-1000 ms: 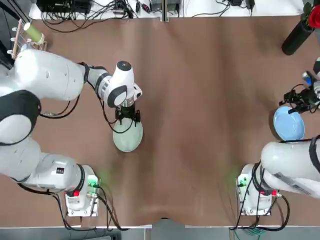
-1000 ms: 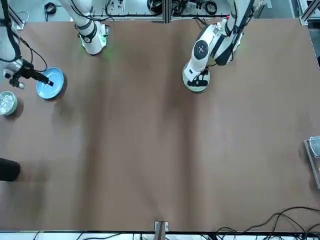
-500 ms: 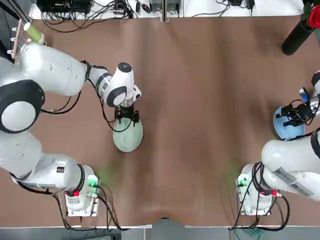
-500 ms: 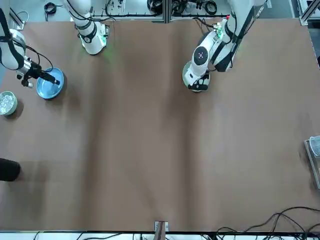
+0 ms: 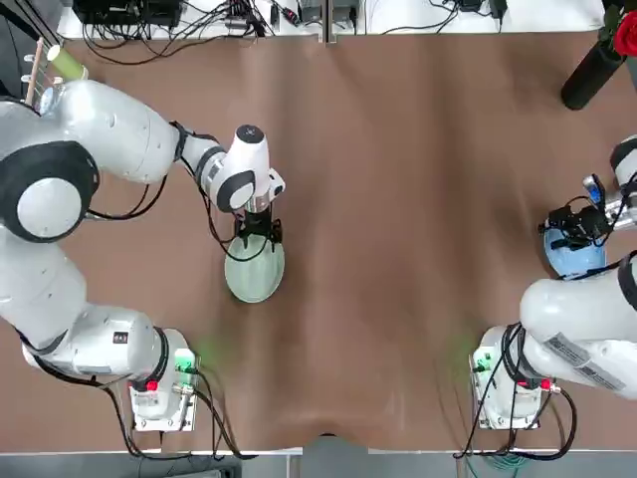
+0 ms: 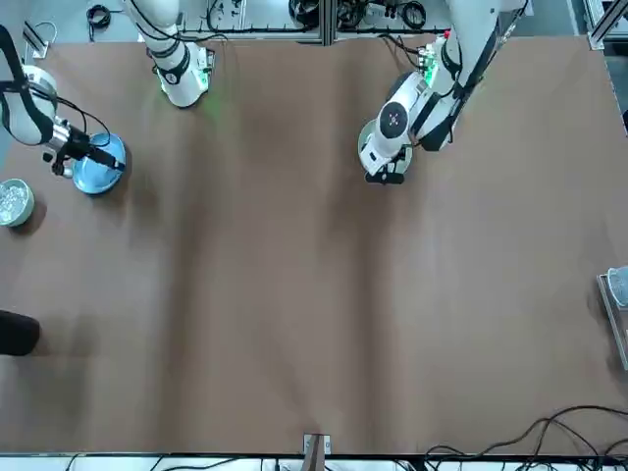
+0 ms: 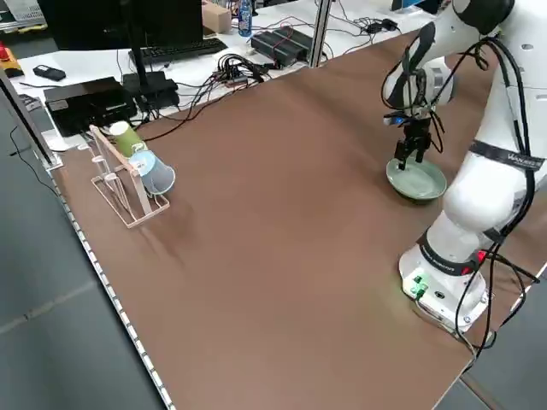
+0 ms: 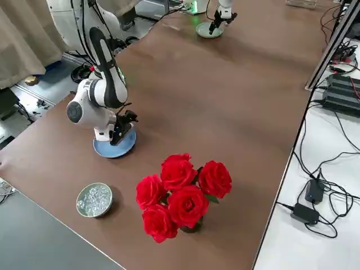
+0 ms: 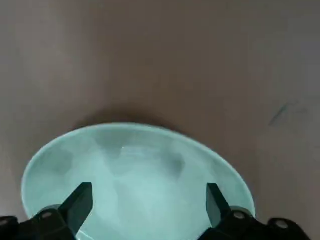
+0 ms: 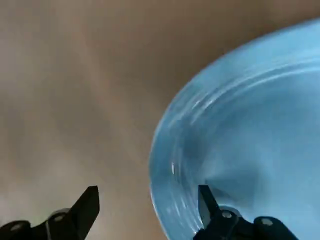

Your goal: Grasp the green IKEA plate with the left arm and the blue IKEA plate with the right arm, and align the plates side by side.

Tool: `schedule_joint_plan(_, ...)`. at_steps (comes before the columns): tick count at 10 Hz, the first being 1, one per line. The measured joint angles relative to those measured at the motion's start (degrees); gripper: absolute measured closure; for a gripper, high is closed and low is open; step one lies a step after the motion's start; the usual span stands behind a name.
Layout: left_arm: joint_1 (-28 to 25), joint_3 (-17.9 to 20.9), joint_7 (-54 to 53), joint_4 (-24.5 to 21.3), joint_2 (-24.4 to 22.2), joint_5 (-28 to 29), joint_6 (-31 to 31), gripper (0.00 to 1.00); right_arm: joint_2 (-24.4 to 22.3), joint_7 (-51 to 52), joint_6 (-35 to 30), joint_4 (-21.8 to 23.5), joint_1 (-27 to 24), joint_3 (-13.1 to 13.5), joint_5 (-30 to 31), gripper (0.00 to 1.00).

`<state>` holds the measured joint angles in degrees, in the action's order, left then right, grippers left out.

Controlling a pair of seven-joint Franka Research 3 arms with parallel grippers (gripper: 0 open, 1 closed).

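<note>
Looks like the right gripper (image 10: 150, 192) is spread to straddle the blue plate's rim (image 10: 172, 125), while the left gripper (image 9: 150, 192) (also spread) sits over the green plate (image 9: 145, 170), probably for a rim pinch.

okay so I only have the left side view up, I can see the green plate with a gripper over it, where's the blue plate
Observer: The blue plate is at the robot's right, with the right gripper over its rim.
Operator: Are that gripper's fingers open?
Observer: Yes, spread apart, one above the blue plate and the other past its edge.
Operator: And anything near that plate?
Observer: A bowl of clear pieces and red roses.
</note>
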<state>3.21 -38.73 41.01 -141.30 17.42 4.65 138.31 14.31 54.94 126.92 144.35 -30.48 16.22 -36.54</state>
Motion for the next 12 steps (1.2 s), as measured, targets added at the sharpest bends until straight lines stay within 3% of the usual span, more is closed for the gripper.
schedule_joint_plan(6, 0.09, 2.88, 3.09, 8.31, 7.46, 5.44, 0.13, 0.0, 2.54, 4.11, -1.85, -0.06, 3.17, 0.01, -7.52, 0.11)
schedule_joint_plan(12, 0.32, 3.01, 5.87, 15.84, 12.23, 5.51, 0.14, 0.0, 2.56, 4.42, -2.94, -0.19, 9.57, -0.14, -15.31, 0.11)
